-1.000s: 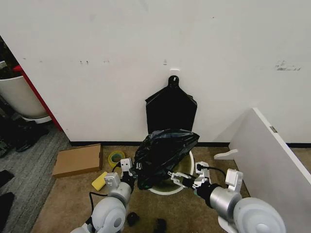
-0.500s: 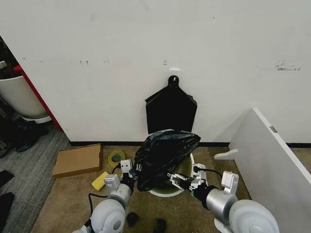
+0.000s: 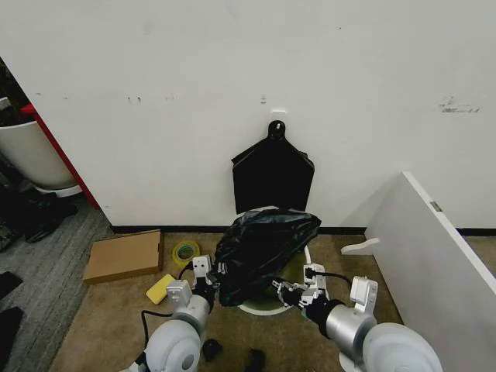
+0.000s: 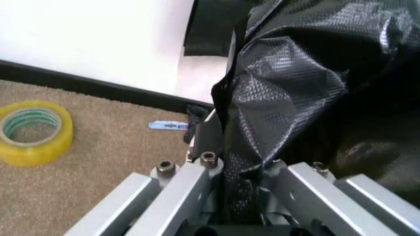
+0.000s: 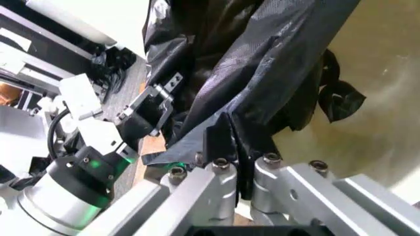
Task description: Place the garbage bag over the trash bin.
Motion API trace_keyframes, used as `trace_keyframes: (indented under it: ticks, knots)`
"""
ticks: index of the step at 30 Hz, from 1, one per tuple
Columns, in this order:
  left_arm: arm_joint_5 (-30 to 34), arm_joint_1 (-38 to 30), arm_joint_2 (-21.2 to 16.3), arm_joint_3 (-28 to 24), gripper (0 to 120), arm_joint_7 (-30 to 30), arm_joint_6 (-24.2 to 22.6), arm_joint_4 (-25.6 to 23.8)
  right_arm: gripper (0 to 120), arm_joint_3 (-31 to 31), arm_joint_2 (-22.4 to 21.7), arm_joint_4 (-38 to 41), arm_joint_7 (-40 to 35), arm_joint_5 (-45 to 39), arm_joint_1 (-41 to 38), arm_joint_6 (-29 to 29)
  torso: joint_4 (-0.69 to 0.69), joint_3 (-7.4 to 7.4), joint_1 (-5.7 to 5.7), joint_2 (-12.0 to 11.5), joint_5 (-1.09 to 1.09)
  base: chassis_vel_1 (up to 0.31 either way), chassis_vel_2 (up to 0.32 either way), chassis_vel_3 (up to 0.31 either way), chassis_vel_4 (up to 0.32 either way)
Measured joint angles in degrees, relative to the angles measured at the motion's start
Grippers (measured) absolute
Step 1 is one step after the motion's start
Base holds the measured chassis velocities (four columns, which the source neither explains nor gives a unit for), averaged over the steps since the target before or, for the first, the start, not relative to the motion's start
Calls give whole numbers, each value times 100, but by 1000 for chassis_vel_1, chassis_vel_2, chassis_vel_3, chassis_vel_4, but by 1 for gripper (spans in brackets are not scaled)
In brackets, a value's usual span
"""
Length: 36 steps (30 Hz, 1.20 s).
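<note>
left pincer (image 3: 216, 280): low at the bag's left edge; the left wrist view shows both fingers (image 4: 196, 184) clenched on a fold of black film.
right pincer (image 3: 277, 288): low at the bag's front-right edge; in the right wrist view the fingers (image 5: 220, 172) are pinched together with a strip of film between them.
garbage bag (image 3: 260, 244): glossy, crinkled black plastic, loose and bunched in a mound on top of the bin, held between the two pincers. Wrist views show a fine embossed weave and bright creases.
trash bin (image 3: 267, 307): mostly hidden under the bag; just a white rim arc and a pale greenish inside surface show at front and right. Stands on the brown carpet close to the wall.
hard to make out: the bag's mouth; cannot tell whether any edge is over the rim.
floor, left: yellow sponge (image 3: 159, 289), yellow tape roll (image 3: 185, 252), flat cardboard box (image 3: 124, 255) further left.
wall: flat black bundle (image 3: 273, 175) hanging by its loop, right behind the bin.
right: white panel (image 3: 430, 244), cut off by the edge of the head view.
</note>
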State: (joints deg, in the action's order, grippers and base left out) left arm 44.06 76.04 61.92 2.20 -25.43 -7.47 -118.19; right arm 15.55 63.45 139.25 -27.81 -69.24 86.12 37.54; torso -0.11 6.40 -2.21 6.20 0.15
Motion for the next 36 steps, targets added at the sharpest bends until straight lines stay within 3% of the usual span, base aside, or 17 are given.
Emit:
trace_keyframes:
  ticks: [21,36]
  knots:
    - [555,-180,-13,298,1,-200,1,71,0,756,-258,376,-18,59,995,178,0,0,0,0,0,0,0,0,0]
    - [755,-222,-77,360,1,-368,-61,27,0,708,-296,164,-122,389,1240,436,0,0,0,0,0,0,0,0,0]
